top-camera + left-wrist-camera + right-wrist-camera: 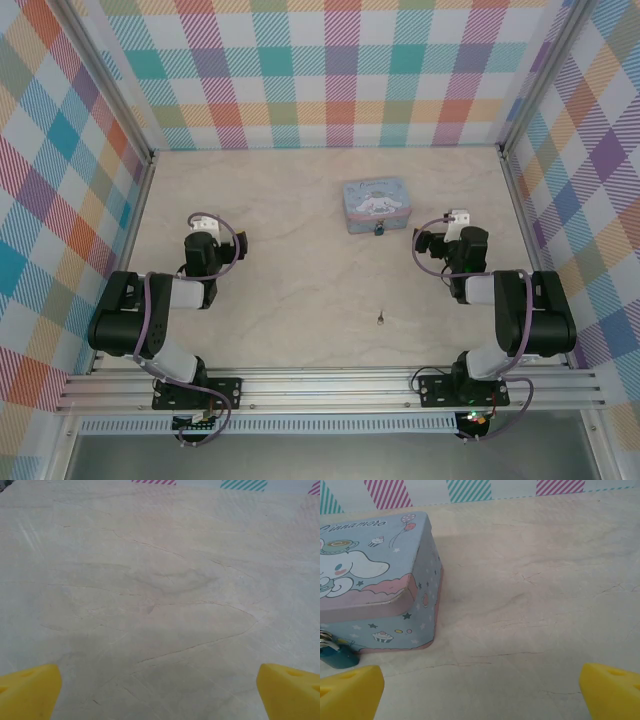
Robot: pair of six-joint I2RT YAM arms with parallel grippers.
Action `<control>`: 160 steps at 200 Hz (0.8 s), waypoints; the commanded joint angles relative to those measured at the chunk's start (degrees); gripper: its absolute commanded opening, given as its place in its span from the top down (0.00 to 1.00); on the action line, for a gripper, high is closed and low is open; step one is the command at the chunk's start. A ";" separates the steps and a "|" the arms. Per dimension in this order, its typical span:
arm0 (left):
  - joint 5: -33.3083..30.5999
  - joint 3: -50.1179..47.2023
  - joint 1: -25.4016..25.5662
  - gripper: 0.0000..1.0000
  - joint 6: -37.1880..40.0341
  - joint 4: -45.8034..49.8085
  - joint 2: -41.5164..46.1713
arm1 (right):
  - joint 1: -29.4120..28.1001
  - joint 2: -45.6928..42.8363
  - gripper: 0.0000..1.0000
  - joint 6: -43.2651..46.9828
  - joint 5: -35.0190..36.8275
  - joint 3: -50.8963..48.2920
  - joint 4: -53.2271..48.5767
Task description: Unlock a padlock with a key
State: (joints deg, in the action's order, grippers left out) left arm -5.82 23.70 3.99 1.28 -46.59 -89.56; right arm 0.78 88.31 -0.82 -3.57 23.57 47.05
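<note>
In the top view, the left gripper (205, 228) sits at middle left over the pale marbled tabletop (290, 300). Its wrist camera shows the yellow fingertips (27, 692) spread wide at the bottom corners with nothing between them. Just right of centre and low in the top view lies the small dark metal key (380, 319), alone on bare table, well apart from both arms. Straight above it in the frame, the tiny blue padlock with a silvery shackle (379, 229) hangs at the front of the pastel blue cartoon-print tin box (374, 203). The right wrist view catches the padlock at lower left. Further right, the right gripper (450, 232) is also splayed and empty. Fetching the key looks like the first job. Because it is thin and flat, the fingertips should come down low, straddle its wider end squarely and close slowly, so it is pinched rather than pushed away.
</note>
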 commanded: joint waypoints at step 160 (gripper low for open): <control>-1.65 -0.37 -0.29 0.00 -0.86 2.30 4.42 | 0.37 -1.91 0.00 -1.41 1.52 0.06 -0.98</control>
State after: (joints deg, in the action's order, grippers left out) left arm -6.09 23.68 3.99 1.10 -46.24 -89.30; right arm 0.80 88.31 -0.97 -3.49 23.57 47.03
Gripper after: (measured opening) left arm 0.997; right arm 0.997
